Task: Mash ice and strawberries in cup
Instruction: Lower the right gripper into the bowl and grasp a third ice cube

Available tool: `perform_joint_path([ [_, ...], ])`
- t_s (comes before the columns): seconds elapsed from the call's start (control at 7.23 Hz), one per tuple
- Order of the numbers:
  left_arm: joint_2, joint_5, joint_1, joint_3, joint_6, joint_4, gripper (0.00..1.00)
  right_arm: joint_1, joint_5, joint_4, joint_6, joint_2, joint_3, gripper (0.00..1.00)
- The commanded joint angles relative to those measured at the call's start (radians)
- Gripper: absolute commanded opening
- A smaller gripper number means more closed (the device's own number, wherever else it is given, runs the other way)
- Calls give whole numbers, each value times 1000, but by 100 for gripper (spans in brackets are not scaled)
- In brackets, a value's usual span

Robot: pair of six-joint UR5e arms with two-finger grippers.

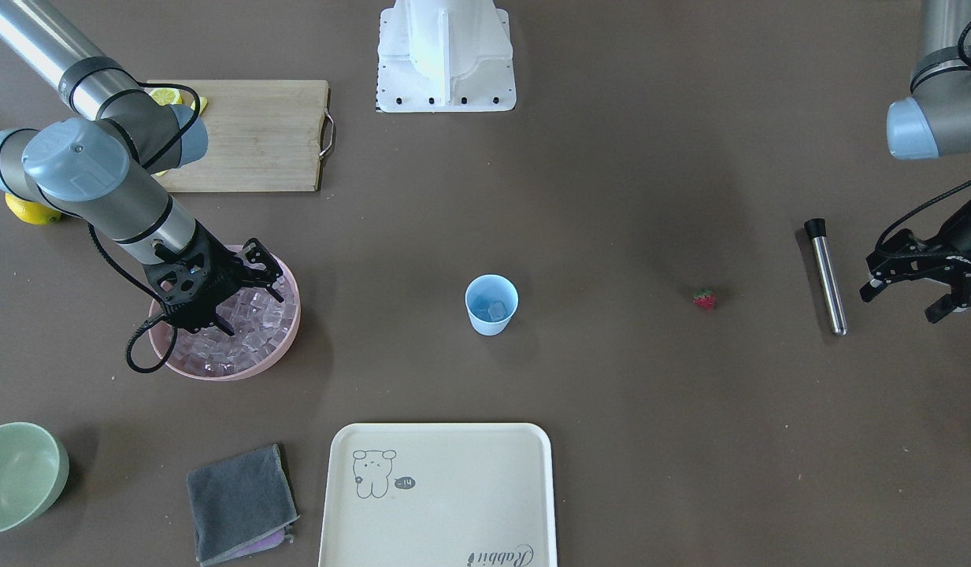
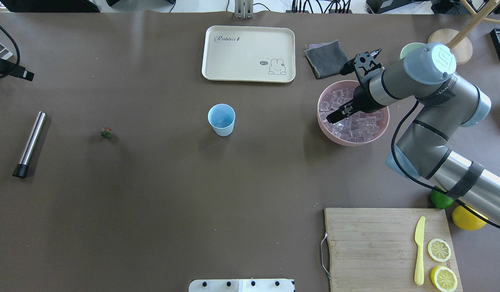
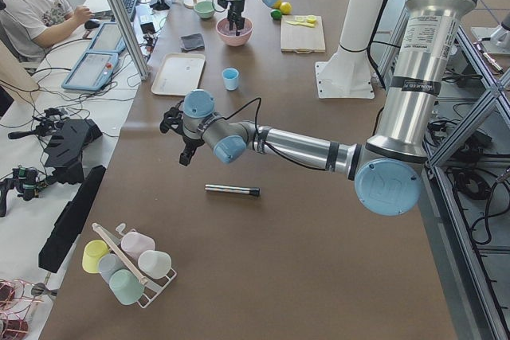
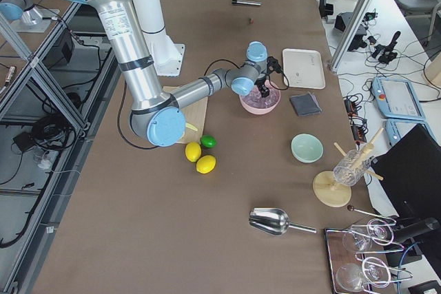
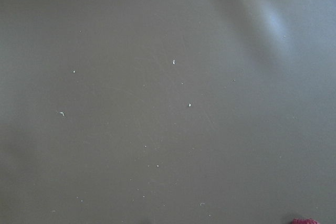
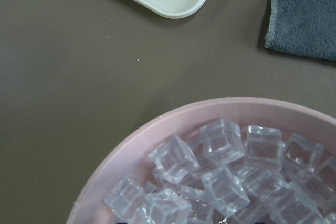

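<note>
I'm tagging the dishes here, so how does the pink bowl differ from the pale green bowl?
The pink bowl is heaped with clear ice cubes; the green bowl looks empty. The pink bowl has the right hand over it and sits between the cutting board and the grey cloth; the green bowl stands beyond the cloth, with no arm near it. Both are round, upright and pastel.

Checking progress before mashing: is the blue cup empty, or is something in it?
Not empty. The cup stands upright with at least one clear ice cube at its bottom; the strawberry lies outside on the table.
</note>
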Motion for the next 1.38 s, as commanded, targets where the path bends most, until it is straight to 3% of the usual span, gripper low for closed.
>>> perform_joint_path([
  [0.0, 2, 0, 2, -3, -1, -1, 97, -2, -3, 1, -21, 4, -5, 84],
  [0.41, -6, 1, 12, 6, -1, 0, 97, -2, -8, 1, -18, 6, -6, 70],
  [1.24, -14, 2, 26, 8, -30, -4, 97, -4, -12, 2, -12, 18, -20, 64],
])
